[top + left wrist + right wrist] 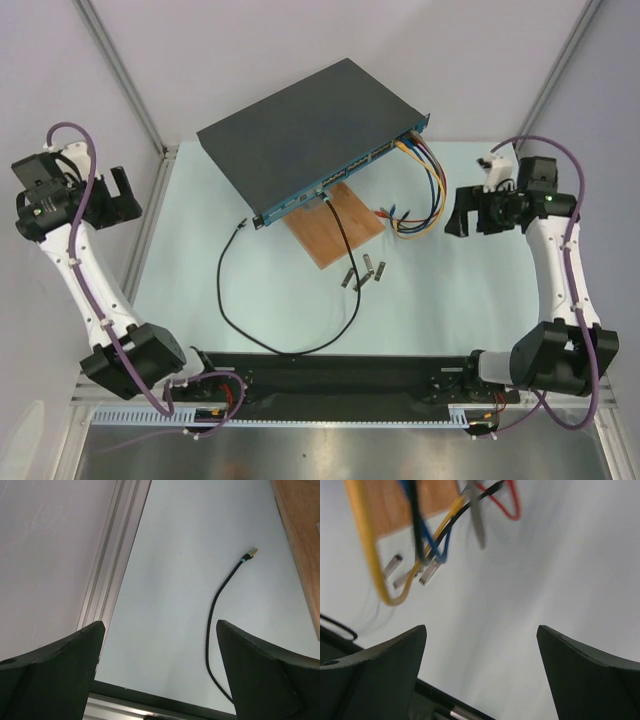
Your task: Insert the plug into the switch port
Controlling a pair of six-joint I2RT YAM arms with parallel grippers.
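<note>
The switch (pixel 300 130) is a flat black box at the back of the table, its teal port face (pixel 345 175) turned toward the arms. A black cable (pixel 225 300) runs from one port, loops across the table and ends in a free plug (pixel 243 225) lying left of the switch. In the left wrist view the plug (pixel 252 553) lies far ahead on the table. My left gripper (pixel 122 195) hangs open at the far left, well away from the plug, and the left gripper (pixel 160 625) holds nothing. My right gripper (pixel 458 212) stands open and empty at the right; the right gripper (pixel 481 627) shows bare table between its fingers.
A brown wooden board (pixel 340 225) lies under the switch's front edge. Several small metal connectors (pixel 362 272) lie just in front of it. Yellow, blue and red cables (pixel 425 200) loop from the switch's right ports. An aluminium frame rail (pixel 107 565) borders the table on the left.
</note>
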